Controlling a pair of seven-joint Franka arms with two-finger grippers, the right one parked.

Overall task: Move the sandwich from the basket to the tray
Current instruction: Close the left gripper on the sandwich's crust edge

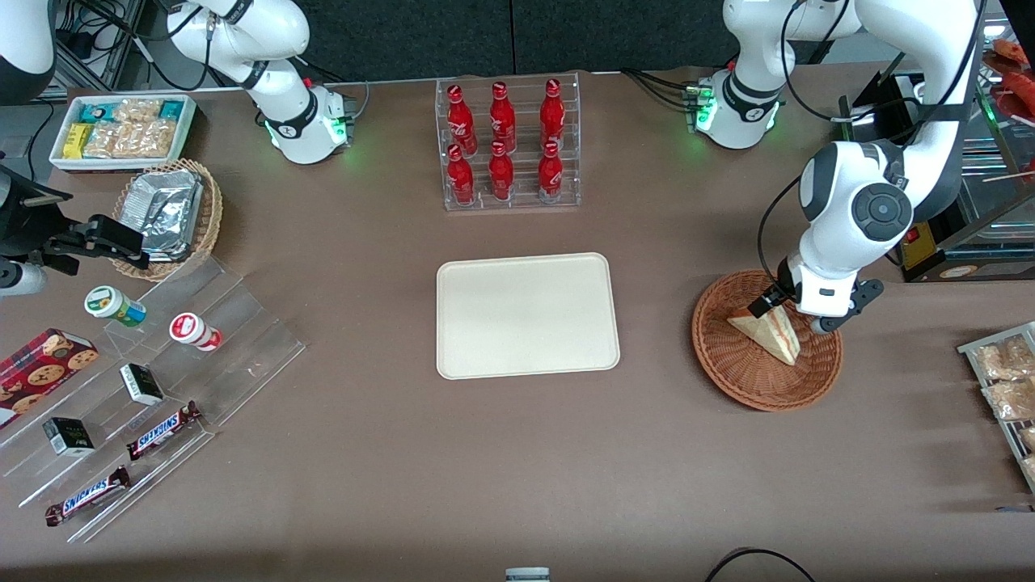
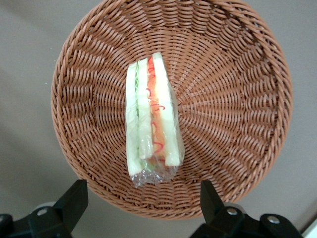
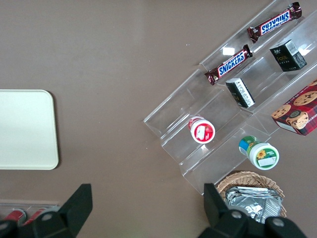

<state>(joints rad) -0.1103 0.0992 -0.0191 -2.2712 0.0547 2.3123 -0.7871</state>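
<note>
The sandwich, a clear-wrapped wedge of white bread with red and green filling, lies in the round reddish-brown wicker basket toward the working arm's end of the table. My left gripper hangs open just above the basket, over the sandwich's thick end, holding nothing. In the left wrist view the sandwich lies cut edge up in the basket, and the gripper stands wide open above the sandwich. The cream-white tray lies bare at mid-table and also shows in the right wrist view.
A clear rack of red bottles stands farther from the camera than the tray. A tan wicker basket with foil packets, a white bin of snacks and a clear stepped display lie toward the parked arm's end. A rack of packets is beside the basket.
</note>
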